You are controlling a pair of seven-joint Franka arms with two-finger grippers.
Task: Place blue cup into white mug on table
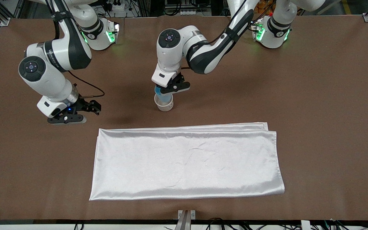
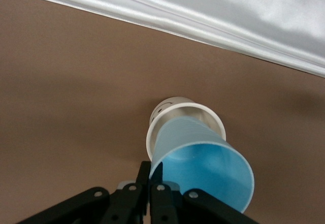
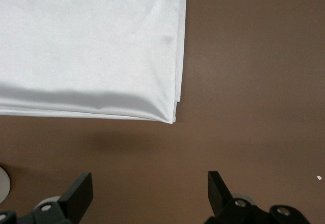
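Left gripper [image 1: 170, 90] hangs over the middle of the brown matte worktop [image 1: 315, 105], jaws pinched on the rim of the small bright blue handleless cup [image 2: 203, 163]. Cup is tilted, its base dipping into the mouth of the small cream-white cylindrical mug [image 2: 170, 113], open top leaning toward the wrist camera. Mug stands upright on the worktop, roughly central along its length, just farther from the front camera than the folded shiny white rectangular cloth [image 1: 187, 161] and not touching it. Cloth lies flat toward the worktop's front edge. Right gripper [image 1: 75, 115] is high over bare worktop toward the right arm's end, jaws spread wide and holding nothing, near the cloth's corner at that end; right wrist view shows that corner just ahead of the fingertips [image 3: 78, 191].
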